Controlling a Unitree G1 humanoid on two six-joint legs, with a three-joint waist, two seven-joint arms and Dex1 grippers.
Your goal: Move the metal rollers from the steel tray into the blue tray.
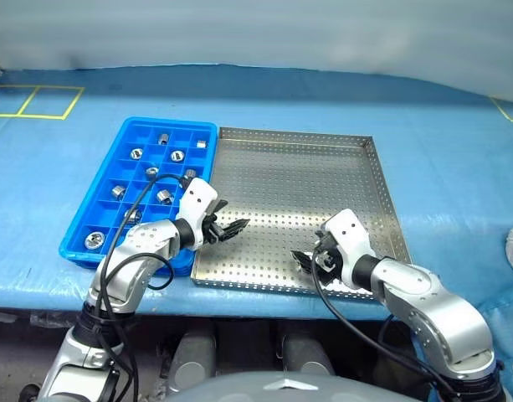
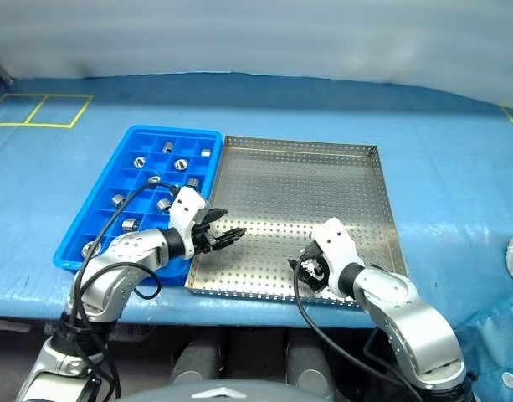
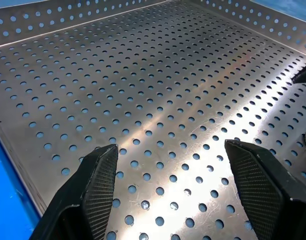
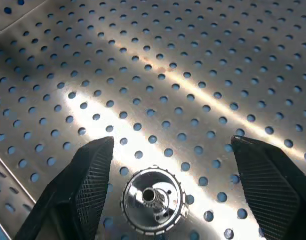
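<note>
Well, both pincers hung low over the steel tray (image 1: 323, 159), and neither had anything in its grasp. The left pincer (image 1: 228, 229) sat at the tray's left edge with its fingers (image 3: 93, 195) spread wide apart, nothing but bare perforated metal between them. Just behind it, on its outer side, lay the blue tray (image 1: 114, 163), flush against the steel tray's left rim.

The right pincer (image 1: 310, 260) was down near the steel tray's front edge, pointing in toward the left one, its fingers (image 4: 83, 190) also spread wide. And there it was: one roller (image 4: 153, 201) lay on the perforated floor right between those open fingers, close to the wrist camera, touching neither of them. It stood on end, its dark centre hole facing up.

The other rollers (image 1: 177, 156) were off to the far side of the left pincer, spread across the blue tray's compartments, one to a cell as far as could be seen. A couple of cells nearest the left arm were partly hidden by it and its cable.

The two pincers stood well apart from each other, with an open stretch of steel tray between them
</note>
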